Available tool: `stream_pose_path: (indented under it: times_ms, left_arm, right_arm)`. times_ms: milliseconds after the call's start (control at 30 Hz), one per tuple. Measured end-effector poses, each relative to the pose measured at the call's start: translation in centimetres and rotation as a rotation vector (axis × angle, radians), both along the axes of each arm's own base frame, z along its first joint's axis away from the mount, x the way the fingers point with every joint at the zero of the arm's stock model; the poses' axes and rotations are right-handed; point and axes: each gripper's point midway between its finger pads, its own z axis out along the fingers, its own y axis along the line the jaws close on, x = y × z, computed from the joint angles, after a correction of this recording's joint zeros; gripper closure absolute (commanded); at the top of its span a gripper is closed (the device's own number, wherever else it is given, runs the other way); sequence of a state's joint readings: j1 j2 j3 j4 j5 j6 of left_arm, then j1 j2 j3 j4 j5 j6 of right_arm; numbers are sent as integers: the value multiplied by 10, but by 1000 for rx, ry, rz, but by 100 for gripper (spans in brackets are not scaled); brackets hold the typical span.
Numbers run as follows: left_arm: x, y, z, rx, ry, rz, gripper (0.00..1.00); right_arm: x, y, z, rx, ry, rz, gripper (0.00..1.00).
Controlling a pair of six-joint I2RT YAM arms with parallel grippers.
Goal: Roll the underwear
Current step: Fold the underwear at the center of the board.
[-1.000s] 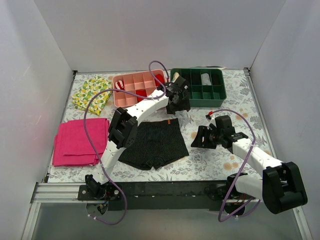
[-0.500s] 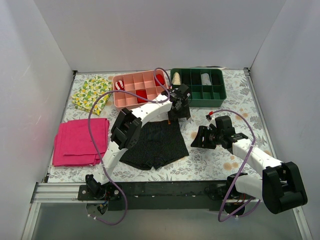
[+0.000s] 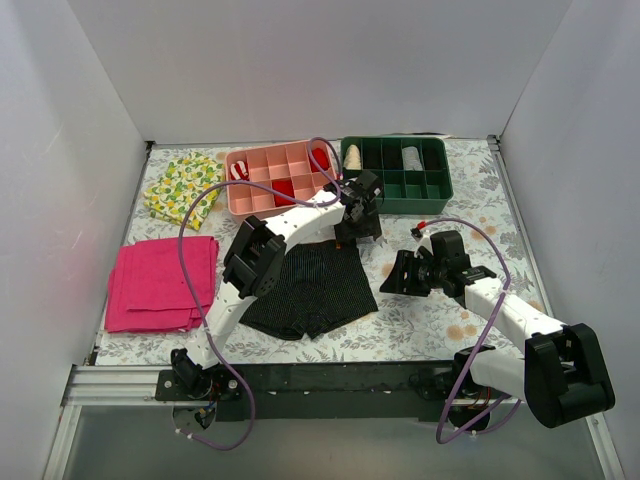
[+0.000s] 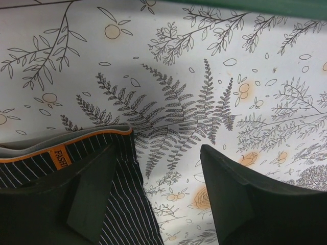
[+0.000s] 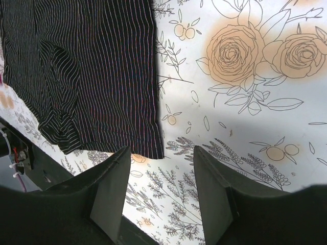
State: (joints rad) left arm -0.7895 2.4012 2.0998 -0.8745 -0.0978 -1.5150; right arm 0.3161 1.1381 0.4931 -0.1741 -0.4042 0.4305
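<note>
The underwear (image 3: 310, 288) is black with thin pale stripes and an orange-edged waistband, lying flat and unrolled on the floral table. My left gripper (image 3: 352, 234) is open over its far right waistband corner. In the left wrist view the gripper (image 4: 153, 204) has one finger over the striped fabric (image 4: 117, 204) and the other over bare table. My right gripper (image 3: 397, 276) is open and empty, low over the table just right of the underwear. The right wrist view shows the garment's right edge (image 5: 102, 76) ahead of the open gripper (image 5: 161, 199).
A pink compartment tray (image 3: 278, 178) and a green compartment tray (image 3: 396, 175) stand at the back. A yellow lemon-print cloth (image 3: 180, 185) lies at the back left. A folded magenta cloth (image 3: 160, 283) lies at the left. White walls enclose the table.
My left gripper has come down from near the trays toward the underwear's far right corner. The right gripper has edged slightly left. The underwear has not moved.
</note>
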Motion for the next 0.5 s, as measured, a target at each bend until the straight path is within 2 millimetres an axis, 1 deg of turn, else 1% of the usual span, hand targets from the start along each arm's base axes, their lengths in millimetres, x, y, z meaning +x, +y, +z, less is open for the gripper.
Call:
stream_pose_path:
  times_ms: [200, 367, 500]
  left_arm:
    - [0, 0, 1, 0, 0, 1, 32]
    - [-2, -1, 1, -22, -7, -1, 31]
    - [-3, -3, 4, -51, -12, -8, 31]
  right_arm:
    - [0, 1, -1, 6, -1, -2, 41]
    - [-4, -1, -5, 7, 6, -6, 41]
    - [-6, -1, -3, 13, -9, -7, 41]
